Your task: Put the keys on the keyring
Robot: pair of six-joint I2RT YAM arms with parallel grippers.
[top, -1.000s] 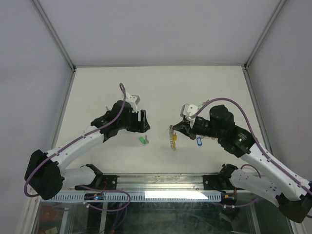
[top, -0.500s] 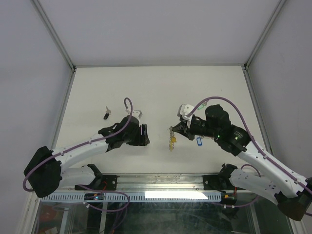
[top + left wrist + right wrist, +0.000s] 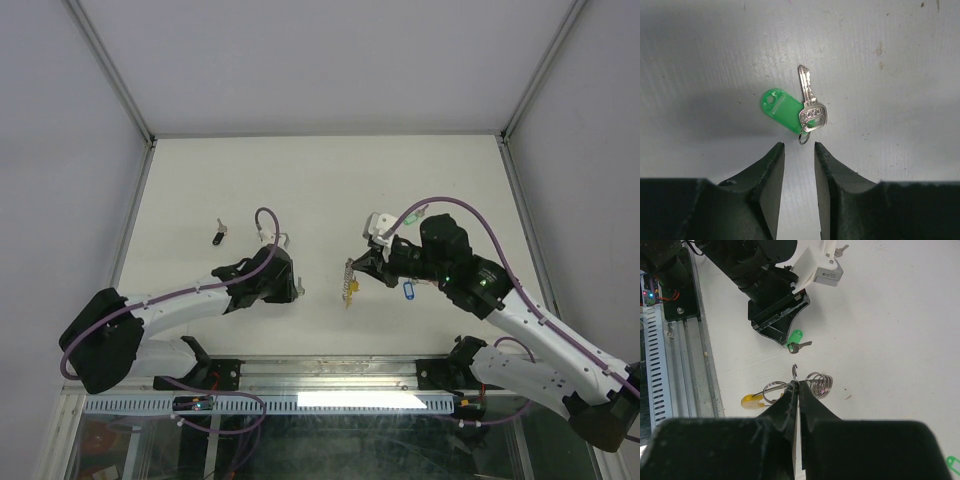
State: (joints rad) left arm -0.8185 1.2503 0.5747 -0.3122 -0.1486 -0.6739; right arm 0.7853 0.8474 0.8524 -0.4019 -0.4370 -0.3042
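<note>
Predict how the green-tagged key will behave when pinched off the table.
The green-tagged key lies flat, so it probably slides rather than rolls. Tag and key join only through a small ring, so one part likely dangles when lifted. Small and thin, it is probably light.

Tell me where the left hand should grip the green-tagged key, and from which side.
Probably the key's square head, where it overlaps the green tag: the thickest spot, since both lie flat on the table. Come straight down, jaws straddling it; the left hand sits open short of the small ring.
</note>
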